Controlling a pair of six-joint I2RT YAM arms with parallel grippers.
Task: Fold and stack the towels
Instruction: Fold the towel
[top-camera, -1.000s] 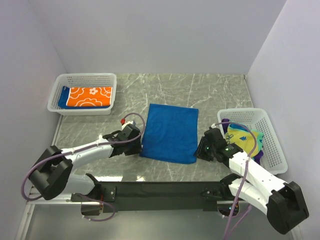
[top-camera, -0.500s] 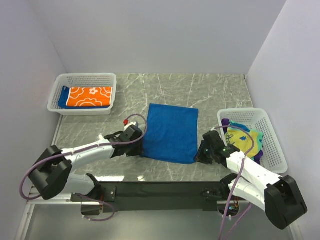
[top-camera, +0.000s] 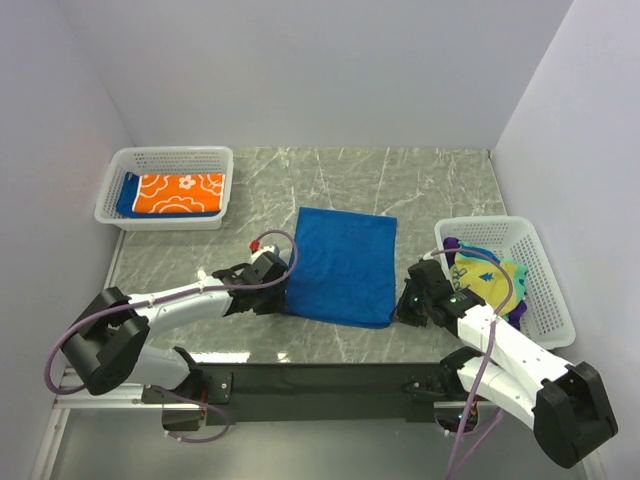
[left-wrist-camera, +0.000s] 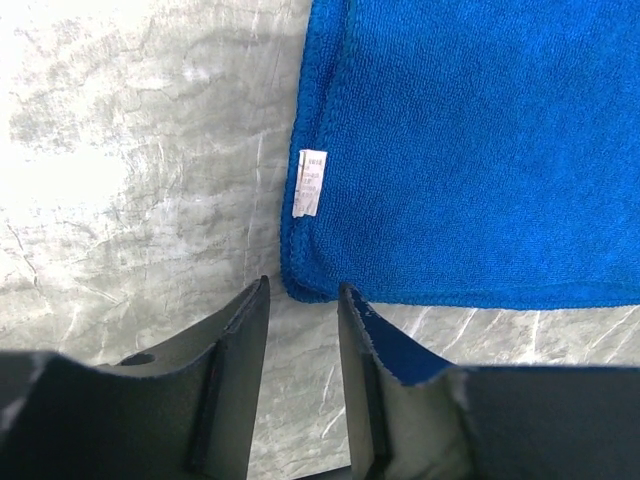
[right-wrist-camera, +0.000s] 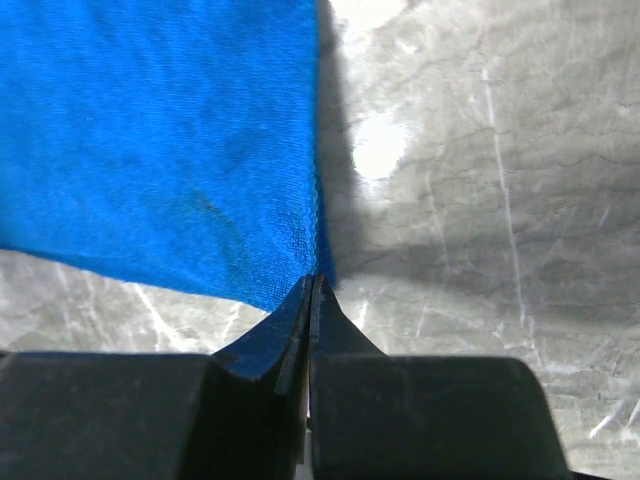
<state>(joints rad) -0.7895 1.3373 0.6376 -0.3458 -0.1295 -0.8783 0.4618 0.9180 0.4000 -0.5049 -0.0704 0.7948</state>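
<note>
1. Two pincers: left pincer (left-wrist-camera: 300, 290), right pincer (right-wrist-camera: 312, 285).
2. One royal blue towel (top-camera: 343, 265), lying between the two pincers.
3. Two white mesh baskets: the far basket (top-camera: 170, 152), well beyond the left pincer, and the near basket (top-camera: 550, 290), just outside the right pincer.
4. Two towels in the far basket: an orange flowered towel (top-camera: 180, 192) on a blue towel (top-camera: 125, 200).
5. One crumpled heap (top-camera: 490, 280) in the near basket showing yellow, teal and purple cloth; how many towels it holds cannot be told.
6. One counter (top-camera: 420, 185).

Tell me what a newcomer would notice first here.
A blue towel lies flat at centre, the right hand pinched shut on its near right corner and the left hand open at its near left corner. An orange flowered towel sits folded in the far-left basket.
</note>
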